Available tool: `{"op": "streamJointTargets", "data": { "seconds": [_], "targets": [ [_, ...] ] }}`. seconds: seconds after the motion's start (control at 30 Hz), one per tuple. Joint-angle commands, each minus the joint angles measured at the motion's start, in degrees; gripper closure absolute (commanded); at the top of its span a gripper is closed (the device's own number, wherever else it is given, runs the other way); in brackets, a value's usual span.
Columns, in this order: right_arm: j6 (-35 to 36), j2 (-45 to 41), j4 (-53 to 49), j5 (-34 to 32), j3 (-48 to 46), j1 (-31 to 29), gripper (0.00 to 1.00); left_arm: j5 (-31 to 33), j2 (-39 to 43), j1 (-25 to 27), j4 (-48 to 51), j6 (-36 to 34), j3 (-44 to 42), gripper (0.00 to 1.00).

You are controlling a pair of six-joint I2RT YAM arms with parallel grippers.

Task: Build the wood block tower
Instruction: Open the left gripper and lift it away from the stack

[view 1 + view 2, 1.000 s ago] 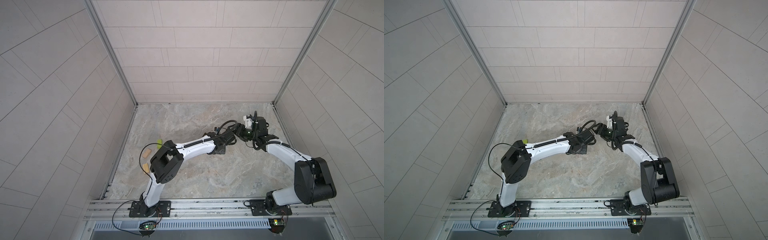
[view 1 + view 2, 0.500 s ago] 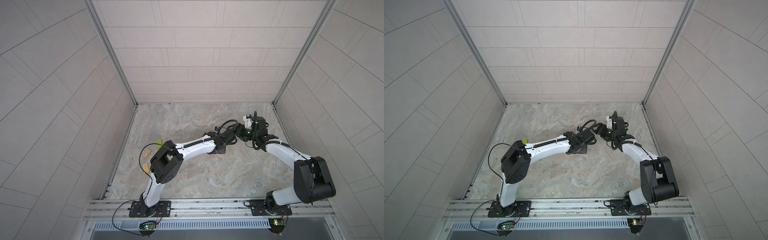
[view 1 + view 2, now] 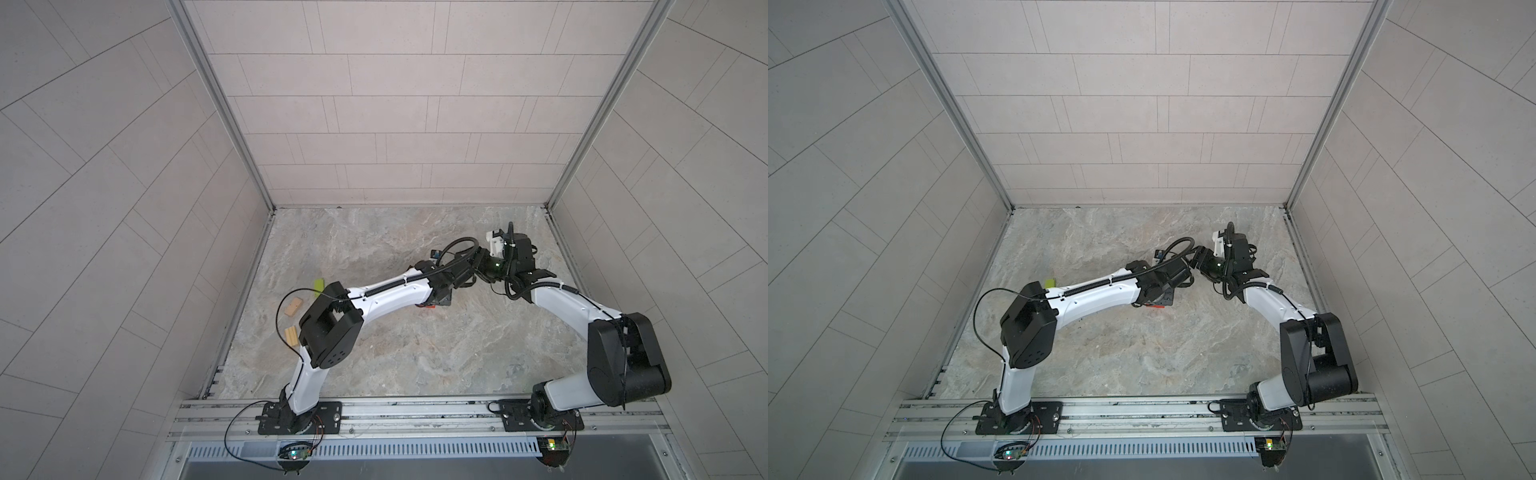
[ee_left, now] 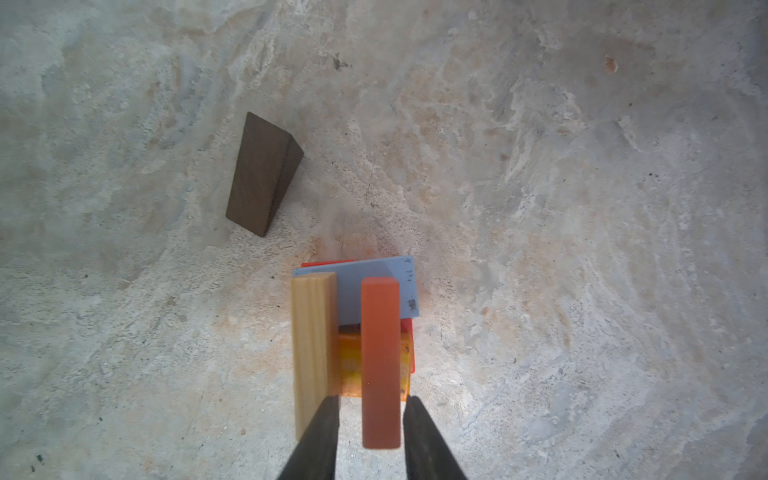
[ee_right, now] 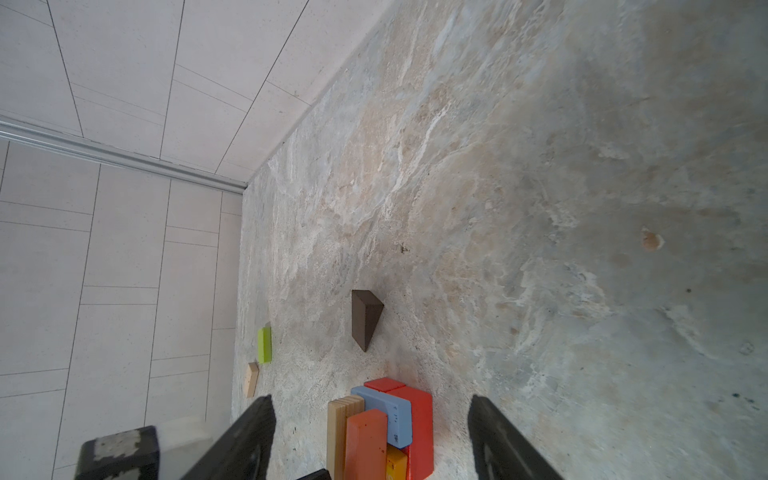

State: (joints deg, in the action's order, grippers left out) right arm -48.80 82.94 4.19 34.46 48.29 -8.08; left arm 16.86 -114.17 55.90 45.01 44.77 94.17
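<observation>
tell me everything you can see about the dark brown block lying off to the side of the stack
The dark brown wooden block is a matte wedge, triangular at its end rather than brick-shaped, with faint grain. It lies alone on the marbled stone tabletop, apart from the coloured block stack, touching nothing but the table. Neither gripper is at it. The right wrist view shows its triangular face and long flat side.
</observation>
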Motion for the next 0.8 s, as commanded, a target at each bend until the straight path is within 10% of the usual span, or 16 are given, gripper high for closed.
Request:
{"op": "streamJointTargets", "data": {
  "seconds": [0.0, 0.37, 0.77],
  "targets": [
    [1.6, -0.1, -2.5, -0.4, 0.3, -0.1, 0.24, 3.5, 6.6, 0.4, 2.4, -1.4, 0.2, 0.6],
    [11.0, -0.1, -13.8, -3.4, 8.6, -4.0, 0.22, 12.5, 27.3, -3.8, 7.2, -5.6, -11.1, 0.14],
    [11.0, 2.0, -8.8, -9.7, 17.6, -13.1, 0.14, -5.7, 39.5, -38.4, 12.6, -13.6, -20.5, 0.07]
  ]
}}
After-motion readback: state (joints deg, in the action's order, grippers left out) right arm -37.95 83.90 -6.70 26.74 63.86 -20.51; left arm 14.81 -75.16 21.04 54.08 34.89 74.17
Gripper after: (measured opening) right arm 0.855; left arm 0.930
